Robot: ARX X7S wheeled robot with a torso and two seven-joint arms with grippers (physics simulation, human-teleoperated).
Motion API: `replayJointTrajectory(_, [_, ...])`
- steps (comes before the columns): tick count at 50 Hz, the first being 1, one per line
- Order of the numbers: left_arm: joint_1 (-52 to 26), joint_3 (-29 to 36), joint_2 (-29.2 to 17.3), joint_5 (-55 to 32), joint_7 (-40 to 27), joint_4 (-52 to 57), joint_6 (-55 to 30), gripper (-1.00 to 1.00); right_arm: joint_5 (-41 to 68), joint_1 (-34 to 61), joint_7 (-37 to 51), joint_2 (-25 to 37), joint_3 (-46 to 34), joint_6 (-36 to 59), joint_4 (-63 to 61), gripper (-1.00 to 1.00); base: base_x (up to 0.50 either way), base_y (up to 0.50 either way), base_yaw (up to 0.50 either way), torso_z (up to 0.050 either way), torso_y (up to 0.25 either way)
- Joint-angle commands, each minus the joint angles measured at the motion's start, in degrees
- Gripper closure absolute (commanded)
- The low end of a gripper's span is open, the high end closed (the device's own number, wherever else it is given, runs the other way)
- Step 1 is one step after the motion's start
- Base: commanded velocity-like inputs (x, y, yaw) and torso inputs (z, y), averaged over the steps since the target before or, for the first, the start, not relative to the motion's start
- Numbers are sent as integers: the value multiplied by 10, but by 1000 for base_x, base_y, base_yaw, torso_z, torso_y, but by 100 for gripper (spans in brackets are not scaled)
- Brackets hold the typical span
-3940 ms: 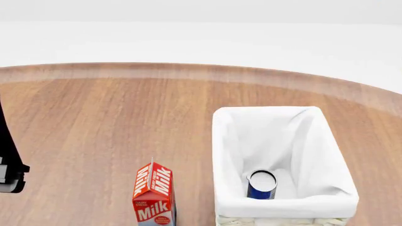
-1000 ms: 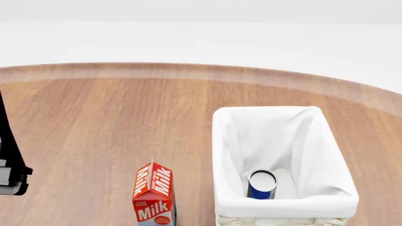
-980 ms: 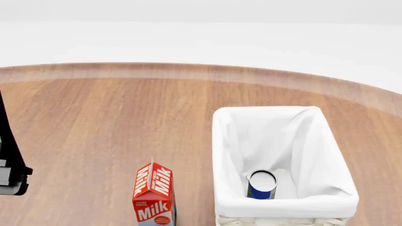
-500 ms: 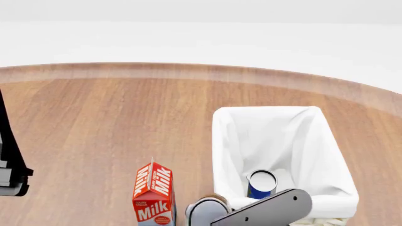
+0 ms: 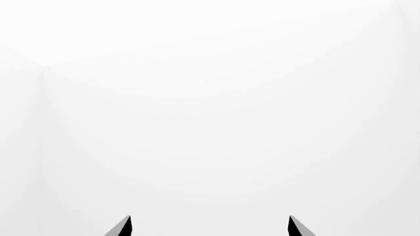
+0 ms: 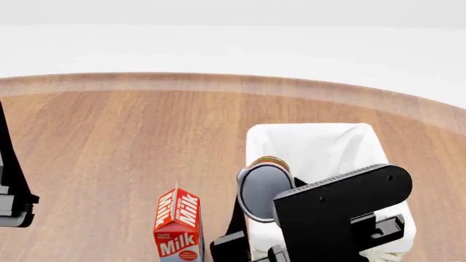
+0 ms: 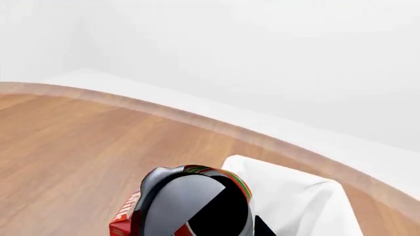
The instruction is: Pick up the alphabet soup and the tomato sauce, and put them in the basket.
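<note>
My right gripper (image 6: 267, 197) is shut on the tomato sauce (image 6: 260, 186), a can with a red and green label and a grey end facing the head camera. It holds the can tilted above the near left part of the basket (image 6: 320, 143), which is cream-white with a white cloth lining. In the right wrist view the tomato sauce (image 7: 190, 204) fills the space between the jaws of the right gripper (image 7: 196, 214), with the basket (image 7: 295, 196) beyond it. The alphabet soup is hidden behind my right arm. My left gripper (image 5: 210, 227) is open and empty, facing only white background.
A red and white milk carton (image 6: 178, 225) stands on the wooden table (image 6: 131, 136) left of the basket, and it also shows in the right wrist view (image 7: 123, 221). My left arm (image 6: 11, 191) is at the left edge. The table's curved far edge (image 6: 218, 82) lies beyond.
My right arm has come up from the bottom of the view with the tomato sauce and now covers the near part of the basket and the alphabet soup. The left arm has hardly moved.
</note>
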Motion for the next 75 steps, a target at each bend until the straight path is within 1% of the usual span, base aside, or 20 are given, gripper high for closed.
replayJointTrajectory(1, [1, 3, 0, 1, -1, 0, 2, -100, -26, 23, -13, 1, 26, -13, 14, 100, 0, 0, 0, 0, 0])
replayJointTrajectory(9, [3, 3, 0, 2, -1, -2, 5, -100, -68, 21, -41, -3, 30, -29, 46, 100, 0, 0, 0, 0, 0])
replayJointTrajectory(17, [1, 5, -1, 2, -1, -4, 5, -100, -112, 40, -71, -7, 29, -40, 94, 100, 0, 0, 0, 0, 0])
replayJointTrajectory(28, [-3, 5, -2, 0, -3, -2, 2, -100, -190, 35, -127, -17, 10, -72, 172, 100, 0, 0, 0, 0, 0])
replayJointTrajectory(34, [-5, 8, -3, 0, -4, -1, -2, -100, -218, 48, -159, -30, -3, -85, 222, 100, 0, 0, 0, 0, 0])
replayJointTrajectory(46, [-4, 19, 0, 7, -1, -9, 7, -100, -286, 92, -216, -76, -55, -99, 341, 100, 0, 0, 0, 0, 0])
replayJointTrajectory(51, [-5, 24, 2, 9, -1, -10, 7, -100, -327, 121, -252, -104, -83, -113, 433, 100, 0, 0, 0, 0, 0])
replayJointTrajectory(58, [-7, 25, 2, 9, -1, -13, 8, -100, -369, 142, -287, -138, -109, -146, 524, 100, 0, 0, 0, 0, 1])
replayJointTrajectory(64, [-6, 25, 1, 10, -1, -11, 8, -100, -390, 167, -310, -158, -125, -155, 577, 100, 0, 0, 0, 0, 0])
replayJointTrajectory(75, [-16, 28, 0, 6, -1, -11, 0, -100, -437, 234, -375, -227, -152, -201, 772, 100, 0, 0, 0, 0, 0])
